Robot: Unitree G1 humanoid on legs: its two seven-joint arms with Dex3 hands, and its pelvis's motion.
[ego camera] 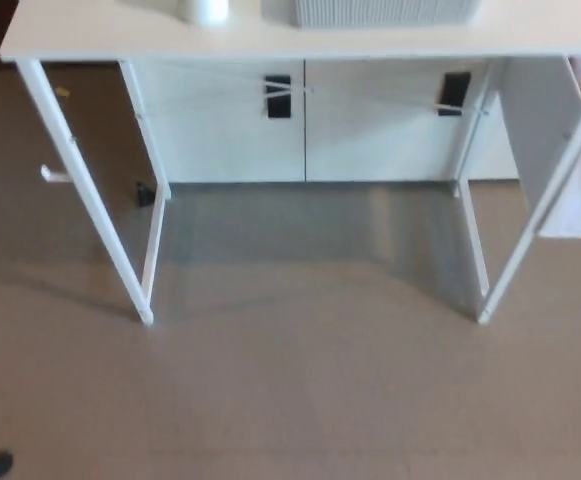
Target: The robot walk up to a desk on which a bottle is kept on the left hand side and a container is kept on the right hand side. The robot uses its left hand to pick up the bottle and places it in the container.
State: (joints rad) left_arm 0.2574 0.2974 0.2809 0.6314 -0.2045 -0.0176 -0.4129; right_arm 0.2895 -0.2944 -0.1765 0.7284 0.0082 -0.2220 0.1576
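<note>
While the bottle and container sit untouched on the surface, approach is incomplete. Only a fingertip of the left hand is visible; pickup and placement remain.

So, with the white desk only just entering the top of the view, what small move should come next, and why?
Probably another step forward. The white desk sits at the top edge; only the base of the white bottle and the ribbed grey container show, bare floor lies between, and only a fingertip of the left hand is in view.

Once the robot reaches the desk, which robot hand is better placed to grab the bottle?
Probably the left: the bottle stands on the desk left of the container. Neither robot hand is clearly in view.
</note>
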